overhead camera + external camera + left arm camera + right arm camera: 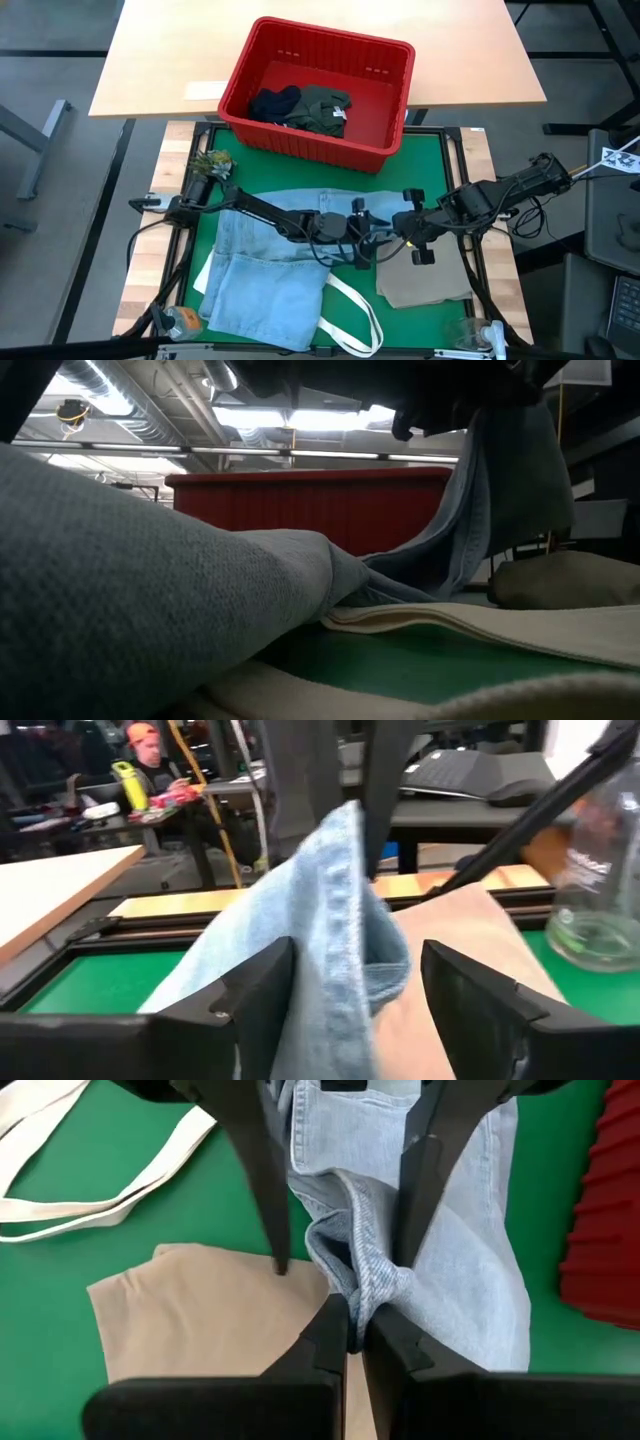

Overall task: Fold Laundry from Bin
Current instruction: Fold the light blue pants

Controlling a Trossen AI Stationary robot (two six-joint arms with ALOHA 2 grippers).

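Note:
The light blue jeans [262,270] lie spread on the green mat [450,160], with one stitched edge drawn up into a peak [500,480] at the mat's middle. My right gripper [355,1330] is shut on that peak. My left gripper [357,955] is open and level, one finger on each side of the raised denim [340,890]. A folded beige cloth [425,280] lies on the mat under the grippers. The red bin [300,140] stands at the far edge and holds a dark olive shirt [325,105] and a dark navy garment [275,103]. My right gripper pinches a bunched, seamed edge of the jeans [375,1285] between its two fingers, coming steeply from above. The held fold is lifted off the mat, and the denim slopes down from it to the rest of the jeans lying flat. My left gripper: whether its fingers [255,995] touch the denim between them cannot be told.
White tote straps [350,310] curl over the mat's near edge beside the jeans. A clear glass bottle [600,870] stands at the near right corner. A wooden table [160,60] lies beyond the bin. A person [150,760] sits far off in the room.

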